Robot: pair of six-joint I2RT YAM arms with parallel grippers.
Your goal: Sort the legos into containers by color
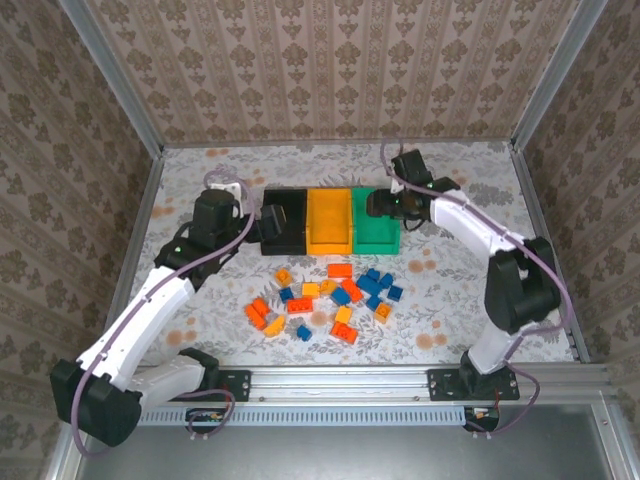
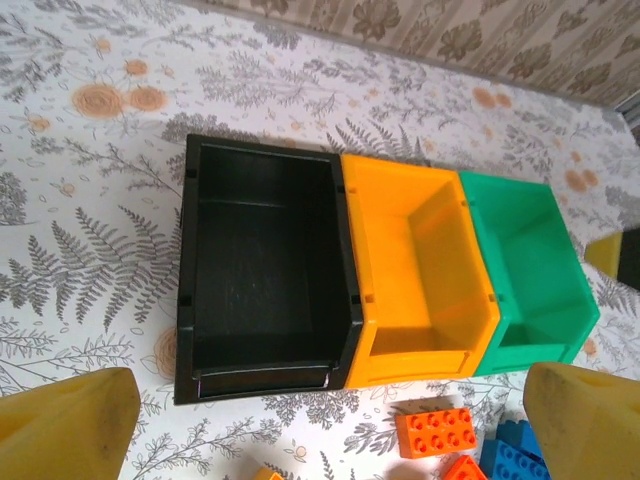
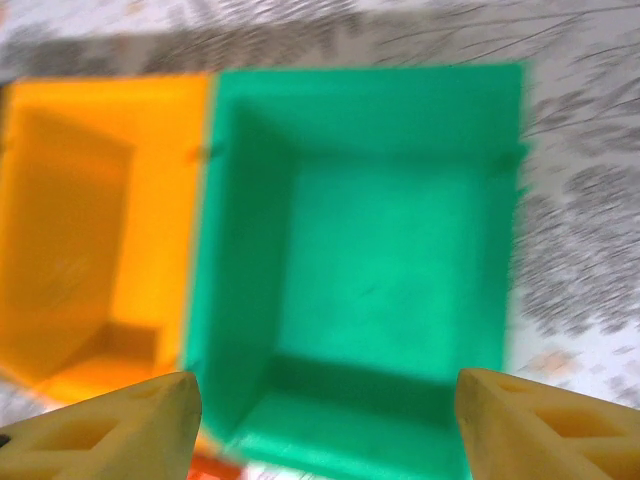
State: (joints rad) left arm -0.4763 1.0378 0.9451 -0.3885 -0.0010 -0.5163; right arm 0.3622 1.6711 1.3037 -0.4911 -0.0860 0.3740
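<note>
Over the table (image 1: 450, 290), the left gripper (image 2: 330, 440) hangs by the black bin (image 2: 262, 378), jaws spread wide with nothing between them. The right gripper (image 3: 322, 420) hangs above the green bin (image 3: 245, 260), jaws likewise wide apart and empty. The three bins stand joined in a row, the yellow-orange bin (image 2: 420, 362) in the middle, all bare inside; the legos (image 1: 340, 270), blue, orange-red and yellow-orange, lie scattered on the patterned tabletop just in front of the row, between the two arms.
</note>
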